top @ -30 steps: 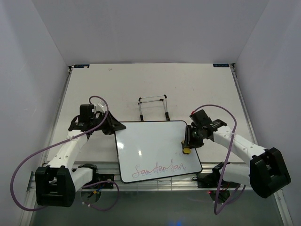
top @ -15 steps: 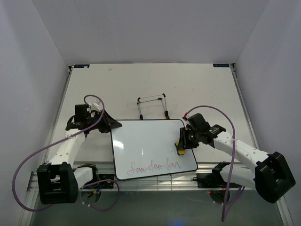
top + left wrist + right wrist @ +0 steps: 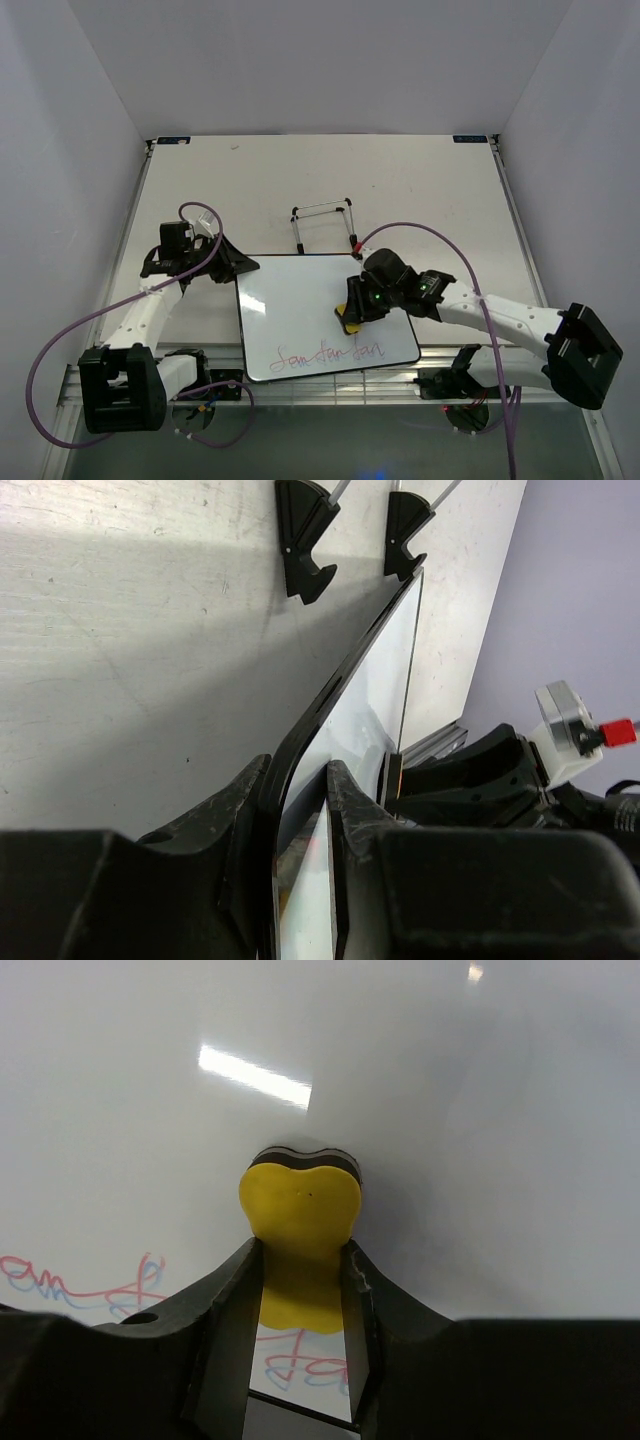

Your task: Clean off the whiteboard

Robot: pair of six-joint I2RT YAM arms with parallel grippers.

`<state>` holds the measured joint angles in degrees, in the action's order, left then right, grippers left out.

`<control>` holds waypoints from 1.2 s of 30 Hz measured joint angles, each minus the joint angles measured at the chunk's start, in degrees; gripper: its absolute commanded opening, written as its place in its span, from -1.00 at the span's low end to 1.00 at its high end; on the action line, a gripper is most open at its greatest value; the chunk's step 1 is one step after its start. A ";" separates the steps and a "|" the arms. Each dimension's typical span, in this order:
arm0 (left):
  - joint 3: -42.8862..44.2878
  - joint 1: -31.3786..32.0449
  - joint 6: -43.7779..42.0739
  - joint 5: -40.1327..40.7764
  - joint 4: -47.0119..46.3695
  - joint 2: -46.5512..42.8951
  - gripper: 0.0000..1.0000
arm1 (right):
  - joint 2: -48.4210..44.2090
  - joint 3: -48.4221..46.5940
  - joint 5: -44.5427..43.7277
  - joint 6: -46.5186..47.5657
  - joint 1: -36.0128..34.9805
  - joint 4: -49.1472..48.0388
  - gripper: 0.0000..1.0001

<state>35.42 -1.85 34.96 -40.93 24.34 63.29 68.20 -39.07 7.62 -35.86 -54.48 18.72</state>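
Note:
The whiteboard (image 3: 290,300) sits tilted near the table's front edge, with a line of red cursive scribble (image 3: 330,353) along its near side. My left gripper (image 3: 238,264) is shut on the board's far left corner; in the left wrist view the black rim (image 3: 340,680) runs between the fingers (image 3: 245,800). My right gripper (image 3: 350,308) is over the board's middle right, shut on a yellow eraser (image 3: 349,322). In the right wrist view the eraser (image 3: 300,1220) presses on the white surface (image 3: 450,1110), just above the scribble (image 3: 90,1285).
A thin silver wire easel stand (image 3: 325,228) lies just behind the whiteboard; its two black feet (image 3: 305,540) show in the left wrist view. A metal rail (image 3: 330,390) runs along the front edge by the arm bases.
The right gripper has carried the eraser leftward across the board, from its right edge toward the middle. The board and left gripper shifted slightly left early on, then held still.

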 measured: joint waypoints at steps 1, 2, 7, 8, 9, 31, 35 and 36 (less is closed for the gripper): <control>-0.02 0.13 0.04 0.00 -0.02 0.00 -1.00 | -1.09 1.20 -0.15 -0.09 1.18 -0.17 -0.50; -0.02 0.26 0.07 0.02 -0.11 0.00 -1.00 | -2.51 2.93 -0.11 -0.26 3.17 -0.26 -0.50; -0.04 0.50 0.35 0.04 -0.42 0.02 -1.00 | -9.77 8.98 -2.36 -0.76 13.14 5.18 -0.49; -0.04 0.52 0.44 0.04 -0.42 0.02 -1.00 | -10.49 9.22 -2.91 -0.79 13.62 6.56 -0.49; -0.04 0.57 0.48 0.04 -0.44 -0.02 -1.00 | -11.10 9.29 -3.52 -0.83 13.88 8.20 -0.49; -0.04 2.84 1.88 0.98 -1.68 -0.04 -1.00 | -20.48 7.43 -7.32 -5.03 -6.27 11.28 -0.50; -0.07 2.93 1.95 1.01 -1.88 0.02 -1.00 | -15.96 1.79 -11.85 -6.47 -12.46 10.58 -0.51; -0.07 2.97 1.95 1.05 -1.90 0.02 -1.00 | -14.32 0.11 -13.27 -6.99 -14.19 10.71 -0.50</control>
<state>35.35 1.13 36.91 -39.88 22.44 63.31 53.89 -38.96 -5.65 -42.85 -68.66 29.43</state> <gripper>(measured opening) 0.342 0.393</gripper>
